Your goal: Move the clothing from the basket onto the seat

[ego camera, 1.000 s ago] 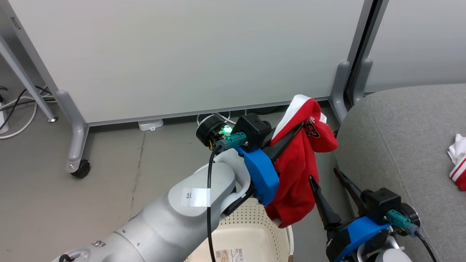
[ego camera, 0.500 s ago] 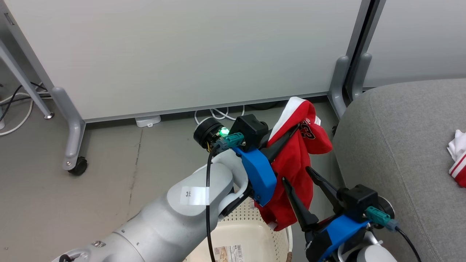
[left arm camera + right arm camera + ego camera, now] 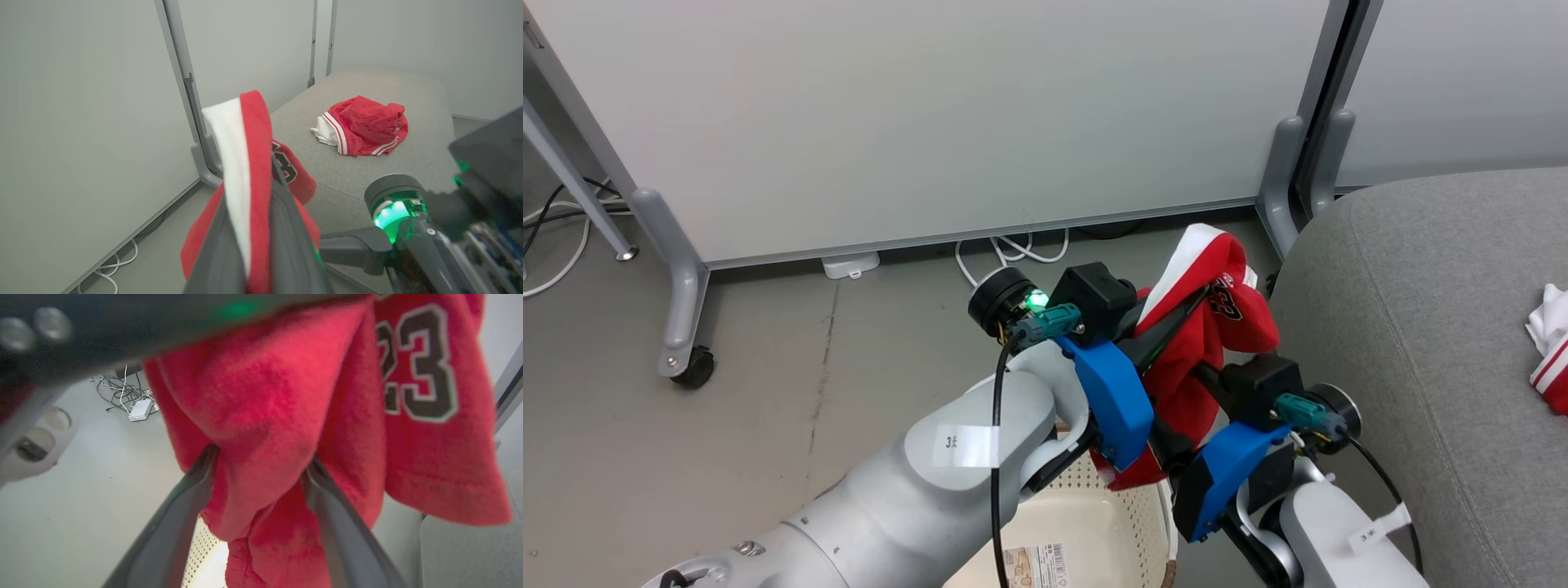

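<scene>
I'm pinching the red garment in my left fingers, its length hanging downward; my right fingers are straddling it, spread wide.

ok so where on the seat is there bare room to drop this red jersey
The seat is bare between its near edge and the striped garment on it, and beyond that garment toward the wall. Crowded around the held jersey by the basket.
</scene>
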